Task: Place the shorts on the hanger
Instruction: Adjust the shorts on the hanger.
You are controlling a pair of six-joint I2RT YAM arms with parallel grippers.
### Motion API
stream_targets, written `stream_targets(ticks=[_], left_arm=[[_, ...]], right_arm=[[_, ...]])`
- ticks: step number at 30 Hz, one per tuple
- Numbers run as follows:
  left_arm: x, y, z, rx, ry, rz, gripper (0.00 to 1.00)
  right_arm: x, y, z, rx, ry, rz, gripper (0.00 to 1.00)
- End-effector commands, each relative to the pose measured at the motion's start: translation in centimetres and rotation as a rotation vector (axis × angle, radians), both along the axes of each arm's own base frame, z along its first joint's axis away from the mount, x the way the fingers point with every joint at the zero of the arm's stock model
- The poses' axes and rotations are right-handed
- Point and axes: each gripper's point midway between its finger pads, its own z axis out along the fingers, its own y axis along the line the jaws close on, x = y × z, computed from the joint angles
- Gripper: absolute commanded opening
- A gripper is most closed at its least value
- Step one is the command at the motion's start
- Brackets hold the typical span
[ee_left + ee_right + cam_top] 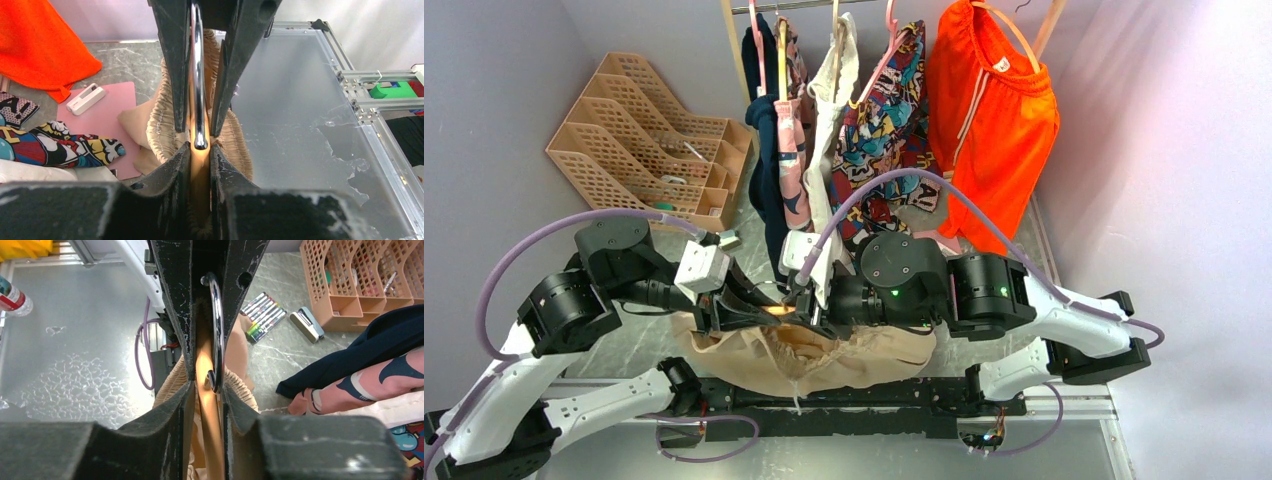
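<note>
On the grey desk [639, 345], before a row of hung clothes [984, 120], the shorts [864, 355] lie bunched beneath both arms. The left pincer [200, 142] is clenched on the hanger [199, 172] — the right pincer [206, 385] is still part open around it, just above the gathered waistband.

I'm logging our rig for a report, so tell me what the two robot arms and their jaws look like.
Both the left arm and right arm pair white link shells with black cylindrical joints. A pale purple cable loops along each. Green lights glow on one right-arm joint. A white box sits behind each set of jaws, which are matte black, wedge-shaped and scuffed.
</note>
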Motion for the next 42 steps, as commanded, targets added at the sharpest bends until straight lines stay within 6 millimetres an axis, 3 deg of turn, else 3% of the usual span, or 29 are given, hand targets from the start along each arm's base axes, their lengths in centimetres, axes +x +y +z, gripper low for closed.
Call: stream_targets(ticks=[1, 4, 6, 9, 10, 13, 14, 16, 20, 22, 26, 30, 35, 42], left_arm=[[0.0, -0.1, 3.8, -0.116, -0.107, -0.012, 0.07], [0.0, -0.1, 3.8, -0.112, -0.11, -0.017, 0.07], [0.0, -0.2, 3.8, -0.11, -0.111, -0.018, 0.07], [0.1, -0.2, 3.6, -0.104, -0.113, -0.018, 0.07], [0.1, -0.2, 3.6, -0.103, -0.113, -0.016, 0.07], [0.6, -0.1, 3.3, -0.094, -0.112, 0.015, 0.09], [0.7, 0.0, 3.2, -0.093, -0.11, 0.028, 0.19], [0.9, 0.3, 2.9, -0.092, -0.106, 0.058, 0.53], [0.8, 1.4, 3.0, -0.122, -0.11, 0.112, 0.79], [0.8, 2.4, 3.6, -0.151, -0.131, 0.158, 0.82], [1.2, 4.6, 4.9, -0.222, -0.173, 0.283, 0.81], [1.9, 6.2, 4.8, -0.257, -0.188, 0.385, 0.77], [2.9, 6.1, 3.9, -0.229, -0.17, 0.428, 0.63], [4.1, 6.0, 4.9, -0.279, -0.223, 0.475, 0.44]], right_arm=[[-0.2, 0.5, -0.9, -0.017, 0.003, 0.009, 0.29], [-0.2, 0.7, -1.2, -0.023, 0.004, 0.008, 0.35], [-0.1, 0.8, -1.1, -0.017, 0.002, 0.003, 0.33], [-0.2, 0.7, -0.6, 0.008, 0.003, 0.007, 0.13], [-0.2, 0.6, -0.3, 0.021, 0.004, 0.009, 0.02], [-0.3, 0.3, 0.2, 0.054, 0.009, 0.009, 0.0], [-0.2, 0.1, 0.4, 0.068, 0.009, 0.004, 0.0], [-0.1, -0.4, 0.9, 0.095, 0.011, -0.01, 0.0], [0.3, -1.5, 1.5, 0.145, 0.018, -0.04, 0.0], [0.6, -2.1, 2.0, 0.182, 0.021, -0.057, 0.0], [1.0, -3.3, 2.7, 0.248, 0.025, -0.09, 0.0], [1.0, -3.6, 3.1, 0.271, 0.031, -0.091, 0.0], [0.7, -3.2, 3.2, 0.273, 0.037, -0.073, 0.0], [0.6, -2.9, 3.2, 0.283, 0.041, -0.068, 0.0]])
